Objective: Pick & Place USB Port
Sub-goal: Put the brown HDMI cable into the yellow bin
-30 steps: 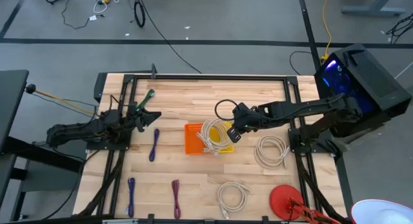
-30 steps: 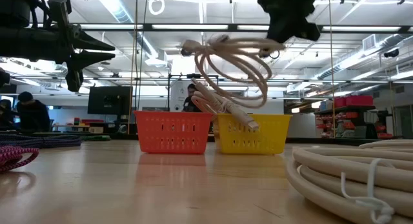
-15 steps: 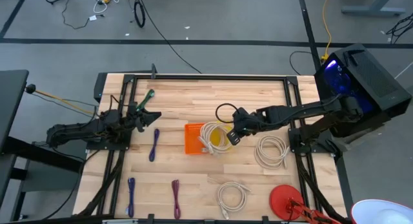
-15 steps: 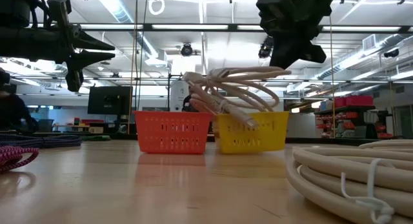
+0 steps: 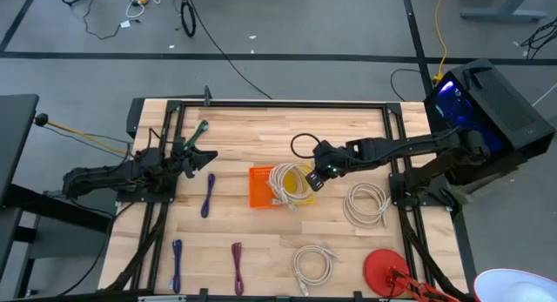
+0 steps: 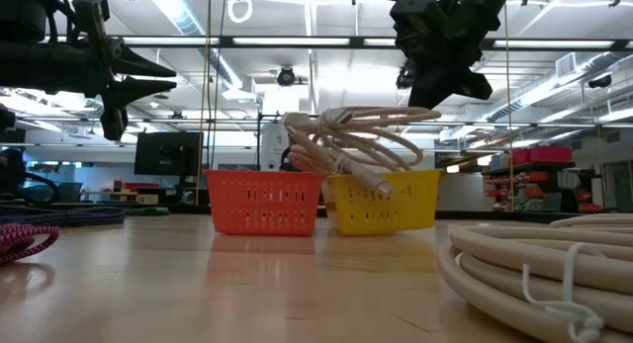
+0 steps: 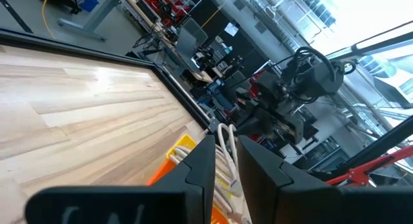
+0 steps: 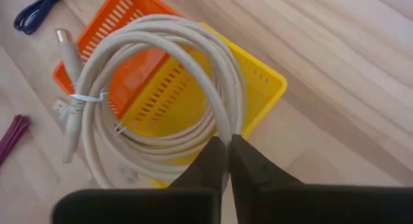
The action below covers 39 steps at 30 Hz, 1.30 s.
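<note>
Now the right tool [image 5: 318, 173] is pinching the beige coiled cable [image 5: 287, 184] by one strand, fingers closed on it in the right wrist view [image 8: 227, 146]. Compared with a second ago, when the coil was hanging high and clear, it is sitting much lower: in the low view the cable [image 6: 358, 150] is draping across the tops of the yellow basket [image 6: 386, 202] and the orange basket [image 6: 263, 201], overhanging both rims. That is suggesting the placing step is nearly finished, though the coil is straddling two baskets rather than lying inside one. Further out, the left tool [image 5: 193, 156] is waiting, fingers slightly parted, above the table [image 5: 261, 128] near its left edge
</note>
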Each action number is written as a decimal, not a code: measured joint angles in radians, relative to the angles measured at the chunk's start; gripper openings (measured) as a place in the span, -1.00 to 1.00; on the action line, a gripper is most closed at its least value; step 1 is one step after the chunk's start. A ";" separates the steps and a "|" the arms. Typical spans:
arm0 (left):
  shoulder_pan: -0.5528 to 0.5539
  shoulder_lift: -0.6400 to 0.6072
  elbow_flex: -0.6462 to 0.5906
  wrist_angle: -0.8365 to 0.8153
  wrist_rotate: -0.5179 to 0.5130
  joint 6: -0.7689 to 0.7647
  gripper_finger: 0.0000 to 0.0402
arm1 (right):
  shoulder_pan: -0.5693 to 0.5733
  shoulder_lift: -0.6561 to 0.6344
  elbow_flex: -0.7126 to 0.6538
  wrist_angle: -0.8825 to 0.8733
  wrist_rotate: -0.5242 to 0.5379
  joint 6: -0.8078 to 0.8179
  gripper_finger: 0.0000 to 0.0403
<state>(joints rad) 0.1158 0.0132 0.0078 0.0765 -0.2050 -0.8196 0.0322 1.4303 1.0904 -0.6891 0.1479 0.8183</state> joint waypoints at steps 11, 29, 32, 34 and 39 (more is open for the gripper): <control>0.000 0.000 0.000 0.000 0.000 0.001 -0.66 | -0.006 0.000 0.000 -0.001 0.062 0.003 -0.57; 0.000 0.000 0.000 -0.001 0.001 0.003 -0.66 | 0.046 -0.024 -0.031 -0.466 0.027 0.132 -0.59; 0.000 0.000 0.000 -0.002 0.001 0.004 -0.66 | 0.092 -0.047 -0.074 -0.470 -0.024 0.178 -0.59; 0.000 0.000 0.000 -0.001 0.000 0.004 -0.66 | 0.124 -0.070 -0.104 -0.454 -0.041 0.233 -0.59; 0.000 0.000 0.000 -0.002 0.001 0.004 -0.66 | 0.208 -0.135 -0.130 -0.433 -0.054 0.349 -0.59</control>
<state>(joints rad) 0.1154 0.0132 0.0078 0.0742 -0.2043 -0.8158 0.2402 1.2953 0.9606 -1.1219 0.0942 1.1669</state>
